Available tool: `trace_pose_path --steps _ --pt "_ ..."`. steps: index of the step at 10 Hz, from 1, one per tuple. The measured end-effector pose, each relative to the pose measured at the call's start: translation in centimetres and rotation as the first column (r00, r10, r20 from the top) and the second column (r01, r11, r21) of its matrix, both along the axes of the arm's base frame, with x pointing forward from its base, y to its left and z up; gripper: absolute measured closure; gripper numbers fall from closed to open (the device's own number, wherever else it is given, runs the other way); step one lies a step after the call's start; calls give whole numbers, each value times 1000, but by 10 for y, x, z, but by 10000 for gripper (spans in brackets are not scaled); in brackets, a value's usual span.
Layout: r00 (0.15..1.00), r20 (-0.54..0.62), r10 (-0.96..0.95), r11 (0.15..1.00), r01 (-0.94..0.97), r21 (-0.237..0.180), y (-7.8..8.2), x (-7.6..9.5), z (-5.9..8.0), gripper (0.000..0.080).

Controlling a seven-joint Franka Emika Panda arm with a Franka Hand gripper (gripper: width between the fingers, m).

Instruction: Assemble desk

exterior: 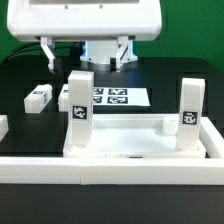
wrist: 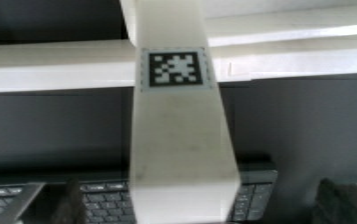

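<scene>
The desk's tabletop (exterior: pixel 130 140) lies flat on the black table (exterior: pixel 20 75). It sits below the fingers (exterior: pixel 125 52) and beyond the marker board (exterior: pixel 118 97) from them. Its long side runs the same way as the line from one finger to the other.

Two legs stand upright in its corner sockets, long axes vertical and free ends pointing up. The near leg (exterior: pixel 80 112) rises almost straight below the gripper (exterior: pixel 88 58). The second leg (exterior: pixel 190 116) stands well off to the side of the fingers, toward the exterior view's right.

In the wrist view the near leg (wrist: pixel 175 130) runs the whole length of the picture and crosses the tabletop's rim (wrist: pixel 50 65). Its tag (wrist: pixel 175 68) faces the camera.

We see the single arm's fingers spread apart above that leg, apart from it, with nothing between them.

A loose leg (exterior: pixel 38 97) lies flat on the black table, lower than the fingers and out to their other side, toward the exterior view's left. Its long axis is level rather than upright, and it slants a little across the table.

We judge the near leg seated. The coming move then turns on that sideways offset: the fingers must travel out and down, and straddle the loose leg across its narrow width. We cannot tell from here whether another loose piece lies half hidden behind the near leg.
</scene>
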State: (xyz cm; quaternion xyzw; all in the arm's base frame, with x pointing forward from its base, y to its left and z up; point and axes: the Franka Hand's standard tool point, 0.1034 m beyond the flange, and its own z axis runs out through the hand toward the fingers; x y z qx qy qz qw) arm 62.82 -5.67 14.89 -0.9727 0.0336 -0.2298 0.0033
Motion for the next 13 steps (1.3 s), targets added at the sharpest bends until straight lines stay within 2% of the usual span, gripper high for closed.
trace_pose_path --steps 2,6,7,8,9,10,11,13 --pt "1000 1 7 1000 -7 5 2 7 6 150" --pt "1000 -5 7 1000 -7 6 1 5 3 150" --pt "999 -45 11 1000 -11 21 -1 3 1 150" --pt "999 -38 9 1000 -9 13 -7 8 5 150" --pt "997 -73 14 1000 -13 25 -8 6 3 150" --pt "987 -161 20 998 -9 68 -1 2 1 150" --pt "980 -196 31 996 -14 87 2 5 3 150" --pt "933 -354 67 991 -21 132 8 -3 0 150"
